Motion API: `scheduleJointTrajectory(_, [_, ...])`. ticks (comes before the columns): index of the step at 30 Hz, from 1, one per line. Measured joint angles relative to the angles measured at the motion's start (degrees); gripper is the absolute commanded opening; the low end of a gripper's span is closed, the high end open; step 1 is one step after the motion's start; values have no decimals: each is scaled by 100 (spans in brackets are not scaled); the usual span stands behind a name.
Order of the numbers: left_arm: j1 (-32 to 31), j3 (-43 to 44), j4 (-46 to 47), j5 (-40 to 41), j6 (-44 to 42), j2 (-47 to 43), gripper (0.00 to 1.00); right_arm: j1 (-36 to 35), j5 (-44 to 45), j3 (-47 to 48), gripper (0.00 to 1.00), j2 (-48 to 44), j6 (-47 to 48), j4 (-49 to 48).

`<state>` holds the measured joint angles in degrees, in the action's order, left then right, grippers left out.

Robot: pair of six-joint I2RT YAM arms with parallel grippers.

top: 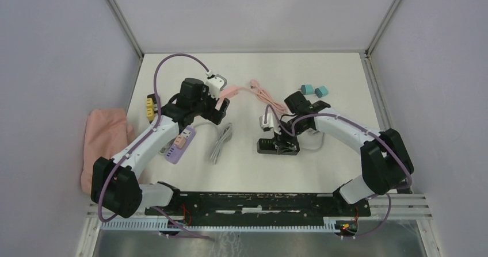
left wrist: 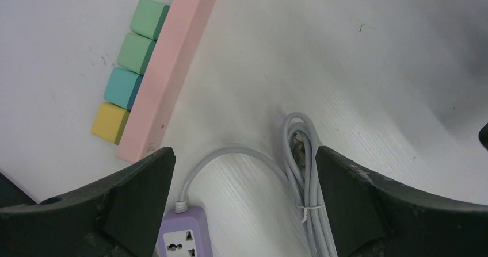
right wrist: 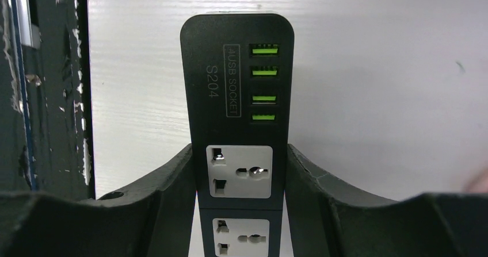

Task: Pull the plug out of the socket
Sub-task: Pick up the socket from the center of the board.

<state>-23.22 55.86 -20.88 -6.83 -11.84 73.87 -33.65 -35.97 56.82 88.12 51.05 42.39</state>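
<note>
Reads "4USB SOCKET", "S204" on black pwr strip (right wrist: 237, 84). Clamped at both sides by R gripper (right wrist: 239, 173). Wide open w/ nothing held at L gripper (left wrist: 244, 182).

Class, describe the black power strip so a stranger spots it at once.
On the white table, find the right gripper. The black power strip lies between its fingers. Unlike the purple strip and pink strip, it is black with four green USB ports.

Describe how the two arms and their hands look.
The left arm and right arm have white links between bulky black joints, each trailed by a looping purple cable. The left hand and right hand are matte black, each with two broad, curved fingers.
</note>
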Motion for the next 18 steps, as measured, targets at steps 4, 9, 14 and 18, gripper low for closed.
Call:
scheduleJointTrajectory(4, [0, 0, 2, -2, 0, -7, 98, 776, -573, 90, 0, -227, -310, -9])
scheduleJointTrajectory(9, [0, 0, 2, -46, 0, -9, 98, 1679, -1263, 101, 0, -428, -905, -225])
scheduleJointTrajectory(14, [0, 0, 0, -85, 0, -11, 98, 2601, -1646, 61, 0, -592, -2017, -964])
scheduleJointTrajectory(18, [0, 0, 0, -90, 0, -22, 98, 3217, -1639, -11, 0, -745, -2900, -1644])
